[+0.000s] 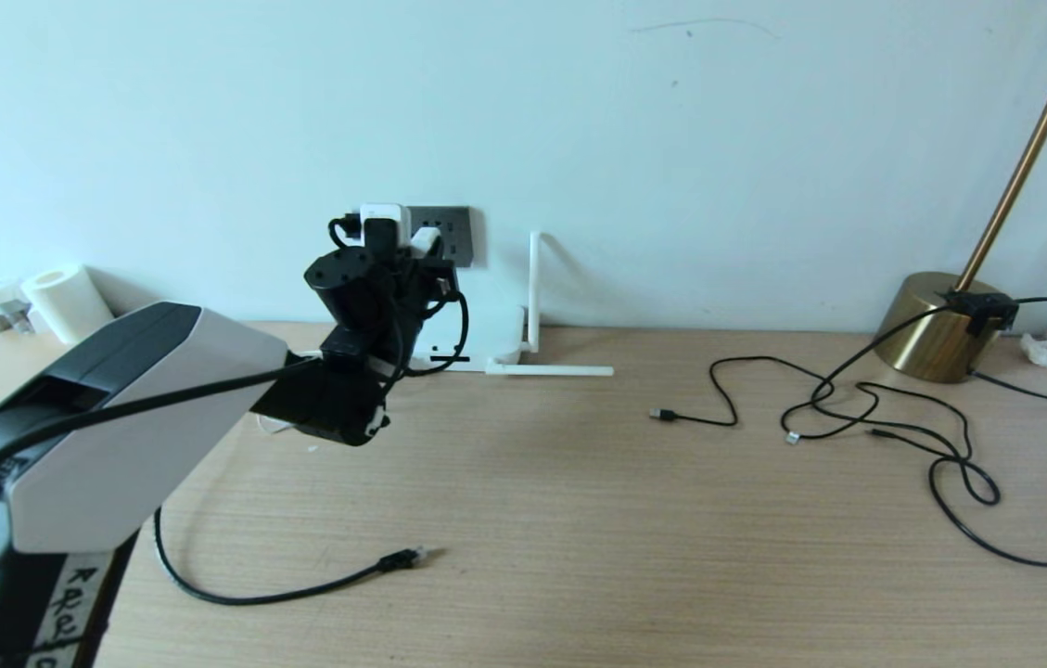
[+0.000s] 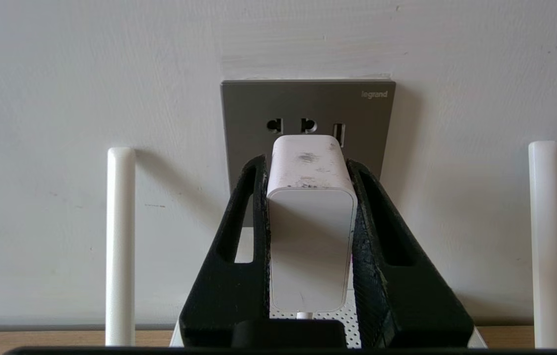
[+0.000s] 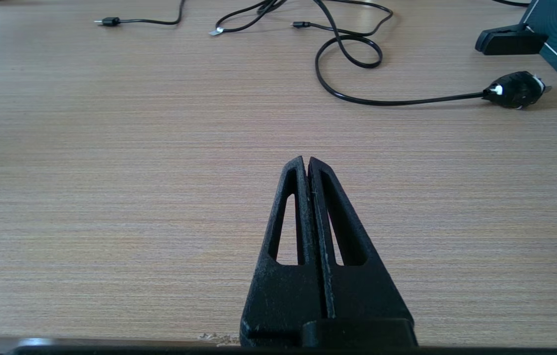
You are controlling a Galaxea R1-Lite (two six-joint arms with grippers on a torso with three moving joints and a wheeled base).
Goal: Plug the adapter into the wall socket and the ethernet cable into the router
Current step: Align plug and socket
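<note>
A: What is being held by the left gripper (image 2: 308,172)?

B: The adapter (image 2: 310,217) is being clamped between its two black fingers (image 2: 239,246), which are being kept apart only by the adapter's width. The white block is being held level, its front end pointed at the wall socket (image 2: 308,106), the dark grey plate on the wall behind the desk's back edge. Whether the pins are already being seated cannot be told; the adapter's front is covering the lower part of the plate, just under the top row of holes.

A: And where is the router being kept?

B: The router (image 1: 495,348) is being kept at the back edge of the desk (image 1: 579,482), below the socket and largely hidden by the arm. One antenna (image 1: 534,288) is being shown upright against the wall, another (image 1: 549,370) lying flat on the desk.

A: Where is the ethernet cable being left?

B: The ethernet cable (image 1: 254,594) is being left on the desk near the front left, its plug (image 1: 401,558) lying free and well apart from the router.

A: Is the right gripper (image 3: 307,160) being used?

B: No. It is being held over bare desk, fingers pressed together with nothing between them. Thin black cables (image 1: 857,408) are being left loose toward the right, near a brass lamp base (image 1: 936,325).
</note>
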